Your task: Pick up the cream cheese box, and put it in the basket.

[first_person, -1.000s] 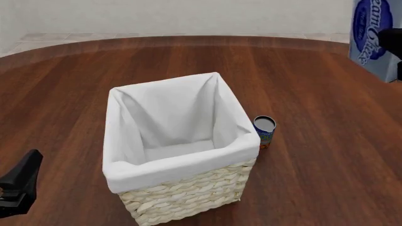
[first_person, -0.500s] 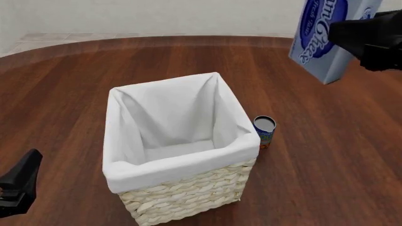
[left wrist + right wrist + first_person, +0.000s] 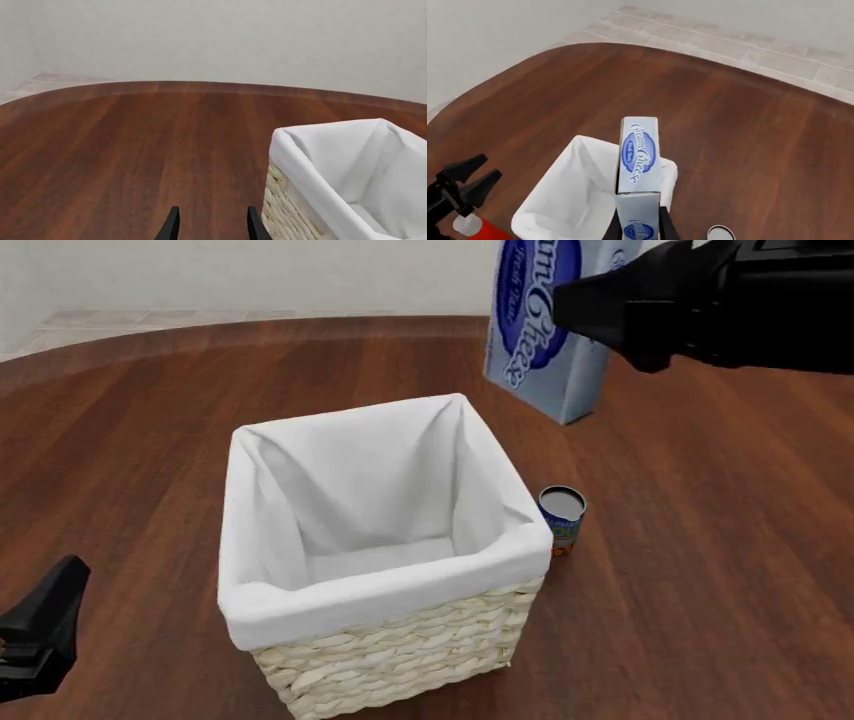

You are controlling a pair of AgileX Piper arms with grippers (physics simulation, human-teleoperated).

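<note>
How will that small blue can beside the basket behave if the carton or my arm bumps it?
The can stands upright on a narrow base, so a knock would probably tip it. It is round, so once down it would likely roll across the smooth table. It stands close beside the basket, which might stop it on that side.

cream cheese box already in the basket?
No. The right gripper holds the cream cheese box in the air, outside the empty basket.

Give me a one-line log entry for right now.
phase: carry | right pincer: shut on cream cheese box, airborne | basket: empty | left pincer: open, idle
</note>
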